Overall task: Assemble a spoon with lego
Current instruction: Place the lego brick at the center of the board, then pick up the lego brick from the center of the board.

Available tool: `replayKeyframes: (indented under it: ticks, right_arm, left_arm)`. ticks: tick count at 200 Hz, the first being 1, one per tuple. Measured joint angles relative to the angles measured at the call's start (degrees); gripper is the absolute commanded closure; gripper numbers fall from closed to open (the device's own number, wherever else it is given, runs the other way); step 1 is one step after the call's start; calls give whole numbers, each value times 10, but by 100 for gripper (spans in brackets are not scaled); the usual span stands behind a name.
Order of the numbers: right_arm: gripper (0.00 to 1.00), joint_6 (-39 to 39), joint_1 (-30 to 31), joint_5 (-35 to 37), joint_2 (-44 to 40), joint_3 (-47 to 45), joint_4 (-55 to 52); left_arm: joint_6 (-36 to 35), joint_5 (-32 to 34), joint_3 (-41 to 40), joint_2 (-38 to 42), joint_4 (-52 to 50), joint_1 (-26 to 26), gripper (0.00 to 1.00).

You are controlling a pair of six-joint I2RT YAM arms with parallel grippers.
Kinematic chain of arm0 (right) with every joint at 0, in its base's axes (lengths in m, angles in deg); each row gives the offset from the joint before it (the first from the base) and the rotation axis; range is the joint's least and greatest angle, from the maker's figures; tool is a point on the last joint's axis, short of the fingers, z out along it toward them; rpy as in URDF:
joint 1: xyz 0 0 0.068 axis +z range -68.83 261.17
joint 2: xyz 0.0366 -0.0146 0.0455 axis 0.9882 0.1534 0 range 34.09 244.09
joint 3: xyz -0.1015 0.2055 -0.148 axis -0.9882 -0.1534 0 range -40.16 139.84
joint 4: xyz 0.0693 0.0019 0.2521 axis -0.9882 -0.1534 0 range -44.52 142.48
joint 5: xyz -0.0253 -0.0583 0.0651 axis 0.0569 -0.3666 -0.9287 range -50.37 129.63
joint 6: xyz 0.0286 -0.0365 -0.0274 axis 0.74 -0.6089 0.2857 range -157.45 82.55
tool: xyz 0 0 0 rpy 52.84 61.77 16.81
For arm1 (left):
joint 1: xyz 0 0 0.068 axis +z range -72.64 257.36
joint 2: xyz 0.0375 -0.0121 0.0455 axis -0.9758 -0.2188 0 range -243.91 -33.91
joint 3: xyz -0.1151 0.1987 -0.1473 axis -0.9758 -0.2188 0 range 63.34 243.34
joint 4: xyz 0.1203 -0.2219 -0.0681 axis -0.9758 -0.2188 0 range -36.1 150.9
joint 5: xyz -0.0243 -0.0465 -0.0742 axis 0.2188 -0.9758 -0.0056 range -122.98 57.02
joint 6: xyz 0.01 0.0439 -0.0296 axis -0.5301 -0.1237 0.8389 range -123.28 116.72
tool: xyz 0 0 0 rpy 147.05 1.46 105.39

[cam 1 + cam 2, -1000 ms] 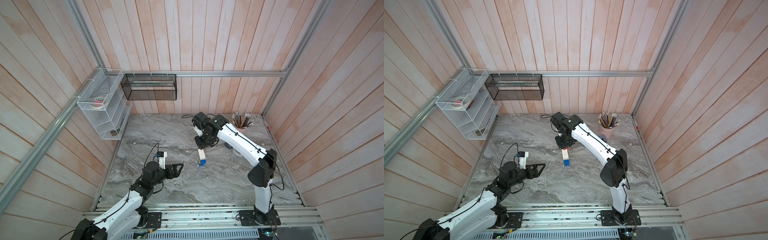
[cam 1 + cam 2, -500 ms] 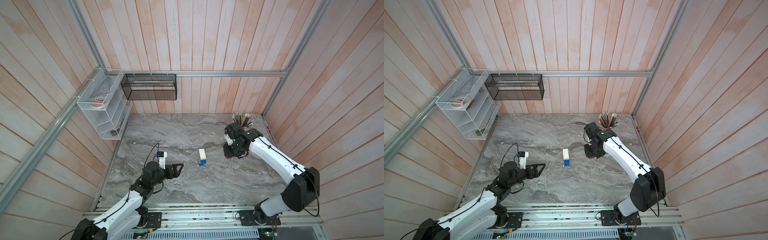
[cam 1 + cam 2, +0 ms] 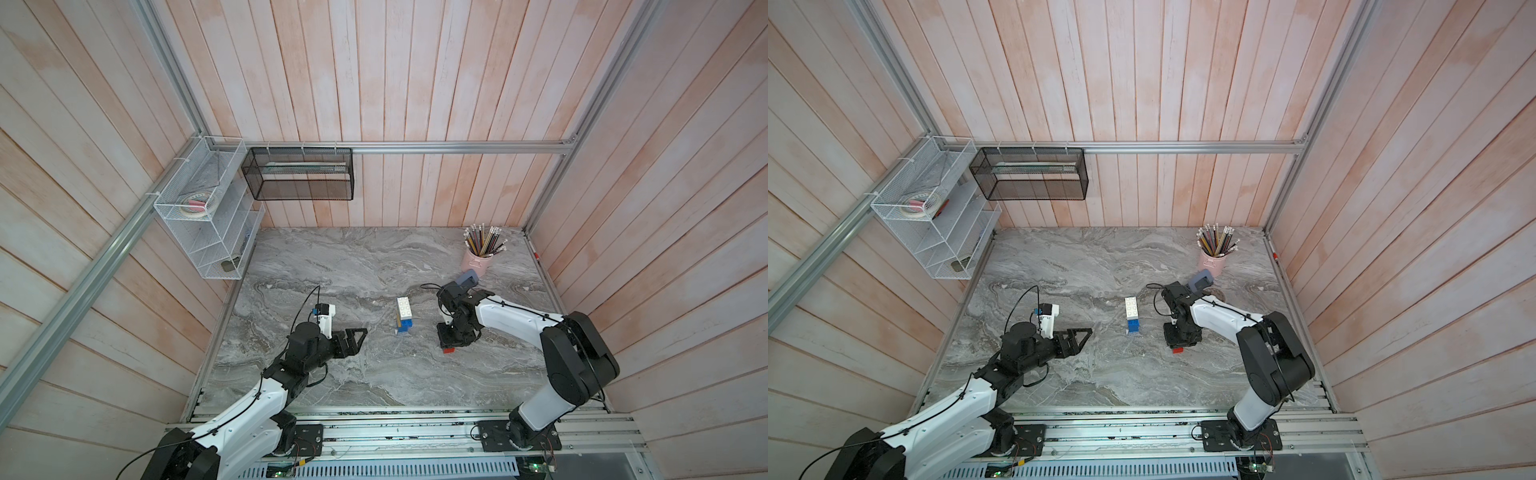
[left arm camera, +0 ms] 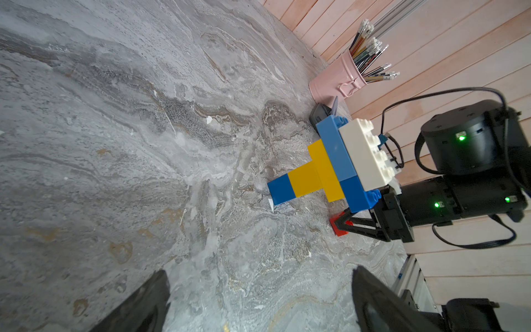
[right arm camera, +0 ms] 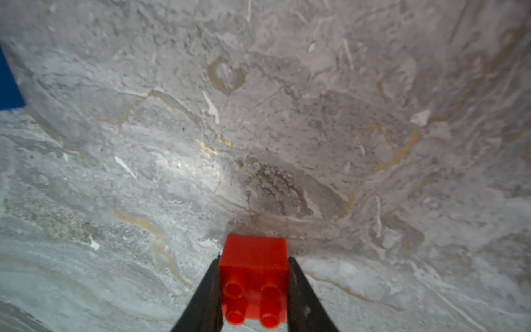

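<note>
— What is changed within the last second?
— The right pincer [image 3: 451, 345] is taken away from the spoon [image 3: 404, 316], which is left standing alone on the desk [image 3: 332, 266] at the middle of both top views. The pincer is now seen right of centre, pressed onto a red brick [image 5: 253, 253].
— And the left pincer [image 3: 360, 332]?
— It is held spread, lower left of the spoon, empty. The red brick is probably meant for the head next.
</note>
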Motion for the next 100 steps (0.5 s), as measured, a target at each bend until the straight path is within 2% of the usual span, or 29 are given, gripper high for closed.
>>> replayKeyframes:
  ticks: [21,48,100]
  right_arm:
    - [52,8,6,3,0,-3,17]
    - [44,17,15,12,-3,-11,28]
    - [45,37,39,37,-31,-28,41]
  left_arm:
    - [0,0,0,-4,0,0,0]
    - [0,0,0,-5,0,0,0]
    - [0,0,-8,-5,5,0,0]
